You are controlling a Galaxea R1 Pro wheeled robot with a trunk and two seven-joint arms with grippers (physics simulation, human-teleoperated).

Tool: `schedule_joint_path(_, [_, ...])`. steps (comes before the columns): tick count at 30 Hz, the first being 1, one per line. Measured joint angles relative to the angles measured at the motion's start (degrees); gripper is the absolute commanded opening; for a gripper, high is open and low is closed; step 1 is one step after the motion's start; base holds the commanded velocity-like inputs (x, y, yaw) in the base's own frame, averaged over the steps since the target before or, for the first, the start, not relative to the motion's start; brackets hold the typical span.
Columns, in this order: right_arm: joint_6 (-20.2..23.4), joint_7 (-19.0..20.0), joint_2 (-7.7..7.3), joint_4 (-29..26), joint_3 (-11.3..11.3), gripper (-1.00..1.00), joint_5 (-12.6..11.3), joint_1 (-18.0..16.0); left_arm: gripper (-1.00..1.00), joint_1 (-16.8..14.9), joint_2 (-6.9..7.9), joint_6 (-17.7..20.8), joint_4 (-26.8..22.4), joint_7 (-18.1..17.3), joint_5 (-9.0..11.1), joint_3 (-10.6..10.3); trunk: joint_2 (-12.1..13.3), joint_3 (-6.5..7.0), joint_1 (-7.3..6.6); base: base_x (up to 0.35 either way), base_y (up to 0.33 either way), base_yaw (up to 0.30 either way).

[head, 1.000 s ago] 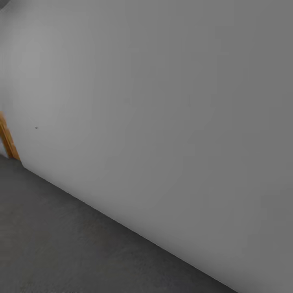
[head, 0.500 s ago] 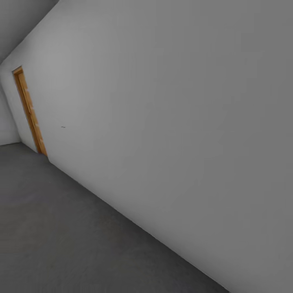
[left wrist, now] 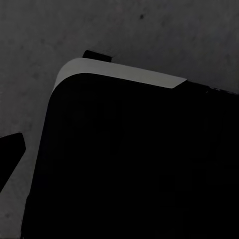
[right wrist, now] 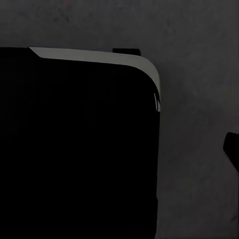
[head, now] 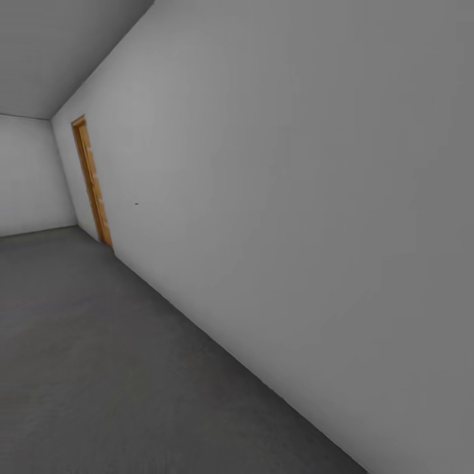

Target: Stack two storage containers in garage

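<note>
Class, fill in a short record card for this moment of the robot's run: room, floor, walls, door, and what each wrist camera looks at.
Room: bare room with plain grey-white walls
Floor: dark grey mottled concrete floor
Long wall: plain, running along the head view's right
End wall: far back, at the head view's left
Door frame: wooden, set in the long wall near the far corner
Left wrist view: black rounded body with a pale edge, concrete below
Right wrist view: the same kind of black body over concrete
Storage containers: none to record
</note>
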Motion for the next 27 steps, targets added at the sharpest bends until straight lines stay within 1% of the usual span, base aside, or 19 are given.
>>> schedule_joint_path(27, [0.1, 0.0, 0.01, 0.0, 0.0, 1.00, 0.0, 0.0, 1.00, 0.0, 0.00, 0.0, 0.0, 0.0, 0.0, 0.0, 0.0, 0.67, 0.00, 0.000, 0.000, 0.276])
